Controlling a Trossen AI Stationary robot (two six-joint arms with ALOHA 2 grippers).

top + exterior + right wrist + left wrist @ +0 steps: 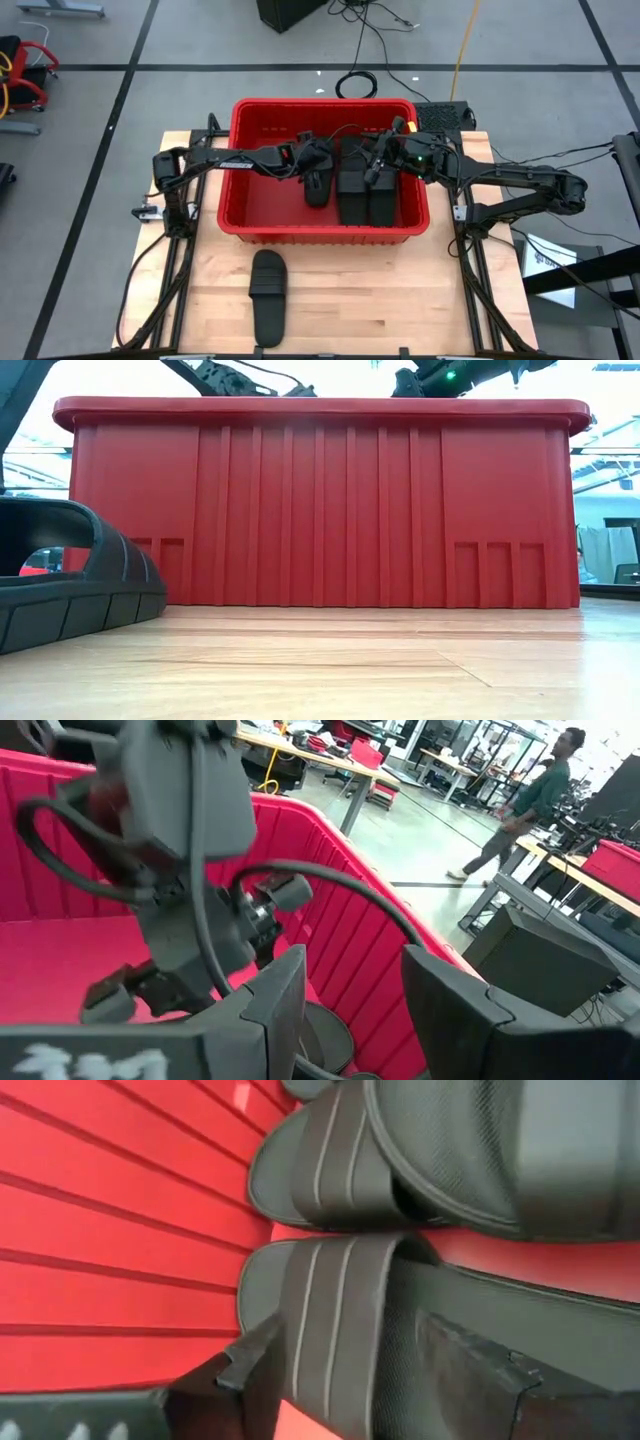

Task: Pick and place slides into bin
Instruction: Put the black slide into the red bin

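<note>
The red bin stands at the table's far middle and fills the low view. My left gripper reaches down into it from the left, with a black slide between its fingers. Other slides lie close together in the bin's right half, two of them right beside the held one. One slide lies sole-down on the table in front of the bin, and it also shows in the low view. My right gripper hovers open and empty over the bin's far right part. My left gripper has the slide between its two fingers, one finger at the ribbed strap, the other at the sole side. The fingers point down into the bin. The slide is sole-down, low in the bin, beside another slide.
Bare wood lies in front of the bin around the loose slide. The two arms are close together over the bin; my left arm's wrist shows right before my right gripper. A person walks in the room beyond the table.
</note>
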